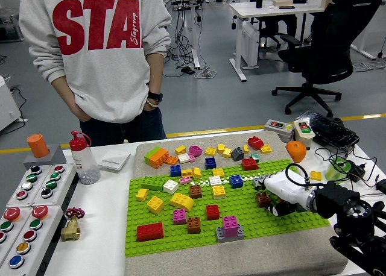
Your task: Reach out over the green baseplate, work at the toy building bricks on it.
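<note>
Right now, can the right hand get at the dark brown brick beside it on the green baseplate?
Probably yes. The right hand hovers right next to the dark brown brick on the green baseplate, with no other brick between them.
</note>
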